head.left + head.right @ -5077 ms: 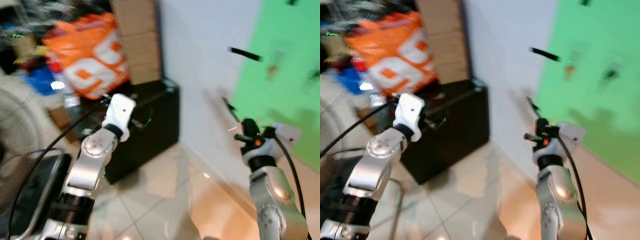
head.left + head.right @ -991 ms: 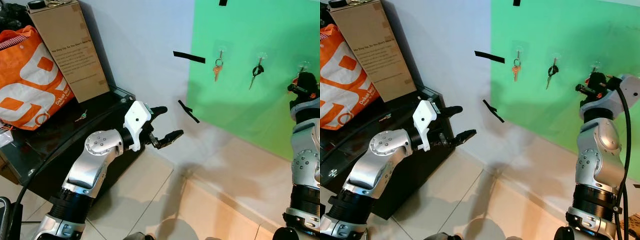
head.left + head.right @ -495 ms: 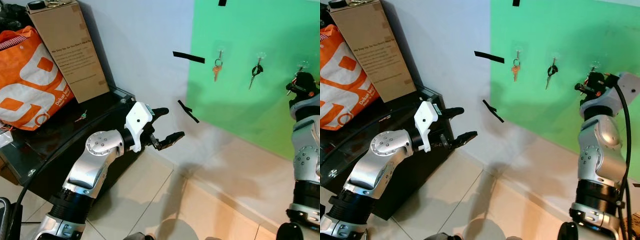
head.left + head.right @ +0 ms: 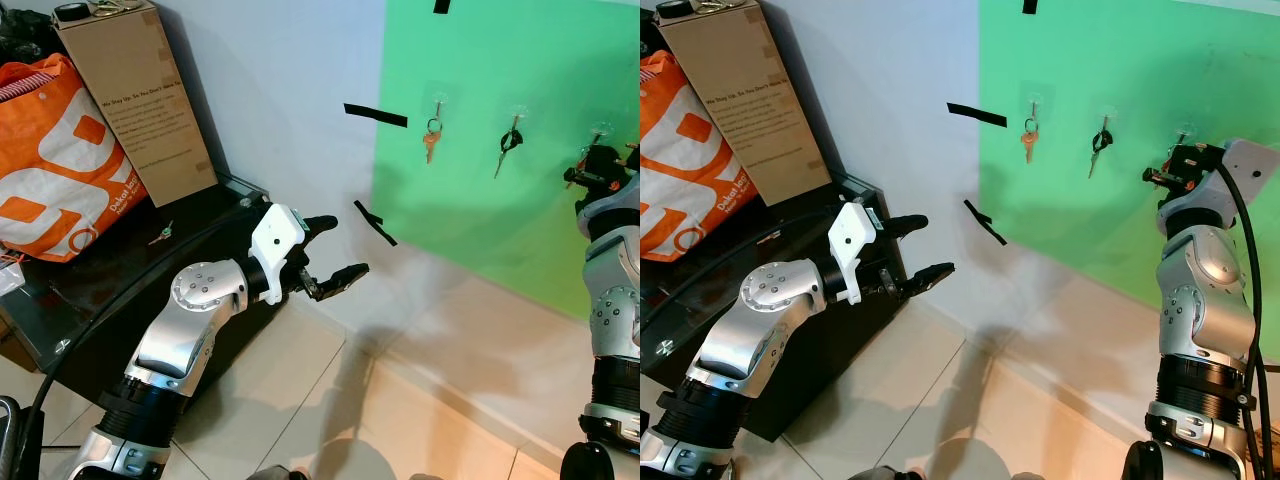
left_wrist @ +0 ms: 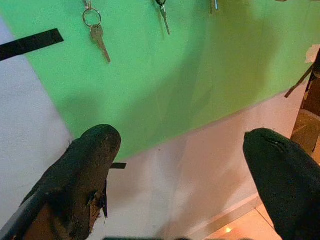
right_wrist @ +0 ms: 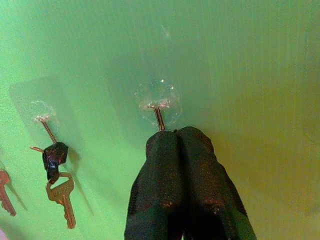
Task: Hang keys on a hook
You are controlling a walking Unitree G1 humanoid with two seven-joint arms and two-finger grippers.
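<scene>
A green panel [image 4: 500, 80] on the wall carries three clear hooks. An orange key [image 4: 431, 140] hangs on the first and a black-headed key [image 4: 505, 150] on the second. My right gripper [image 4: 588, 168] is raised to the third hook [image 6: 157, 102], its shut fingertips [image 6: 175, 137] touching the foot of the metal stem. A small reddish bit of the keys [image 4: 1151, 177] sticks out beside those fingers; the rest is hidden. My left gripper [image 4: 336, 246] hovers open and holds nothing, out in front of the black cabinet [image 4: 120, 270].
On the cabinet stand a tall cardboard box [image 4: 135, 100] and an orange bag [image 4: 55, 170], with a small key [image 4: 160, 235] lying loose. Black tape strips [image 4: 375, 115] mark the white wall. Tiled floor [image 4: 300, 400] lies below.
Since five seconds ago the camera has swung to face the green panel. Over the last second my right gripper has barely moved at the third hook; the left arm is still.
</scene>
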